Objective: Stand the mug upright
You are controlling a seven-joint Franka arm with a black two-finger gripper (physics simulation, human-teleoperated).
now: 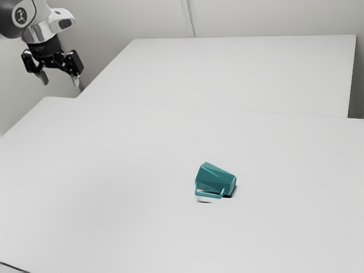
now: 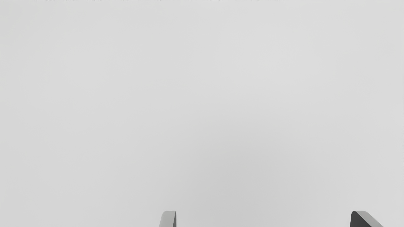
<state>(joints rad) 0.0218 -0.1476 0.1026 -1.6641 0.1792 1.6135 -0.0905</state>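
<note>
Lying on its side, well in from the far edge of the table (image 1: 114, 199), the mug (image 1: 215, 180) leaves grasping, righting and release to be done, while the gripper (image 1: 61, 83) hangs open, empty, near the far corner at the exterior view's left.

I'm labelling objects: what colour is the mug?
The mug is teal, seen best in the exterior view.
</note>
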